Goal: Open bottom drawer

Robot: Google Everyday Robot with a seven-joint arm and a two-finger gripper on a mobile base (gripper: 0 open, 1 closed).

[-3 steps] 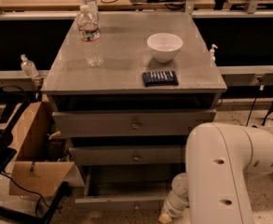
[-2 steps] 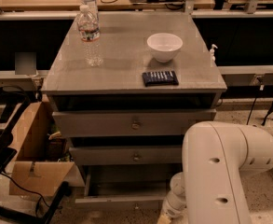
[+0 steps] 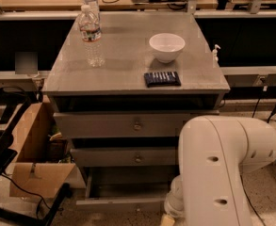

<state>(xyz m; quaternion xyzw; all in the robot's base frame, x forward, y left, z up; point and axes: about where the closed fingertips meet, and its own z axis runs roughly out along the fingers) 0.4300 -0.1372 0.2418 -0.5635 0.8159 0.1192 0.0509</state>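
Observation:
The grey cabinet [image 3: 137, 79] has three drawers. The bottom drawer [image 3: 123, 203] stands pulled out toward me. Its grey tray interior [image 3: 128, 182] shows behind its slim front, and its knob is faintly visible. The mid drawer [image 3: 128, 157] and the top drawer [image 3: 128, 125] are closed, each with a small round knob. My white arm [image 3: 222, 168] fills the lower right. My gripper [image 3: 168, 217] hangs low at the right end of the bottom drawer's front, mostly hidden by the arm.
A water bottle [image 3: 91, 32], a white bowl [image 3: 166, 46] and a dark blue packet [image 3: 162, 78] sit on the cabinet top. An open cardboard box [image 3: 31, 159] and black cables [image 3: 15, 206] lie on the floor at the left. A shelf rail runs behind.
My arm has shifted a little to the left and higher in view. The bottom drawer looks pulled out about as far as before.

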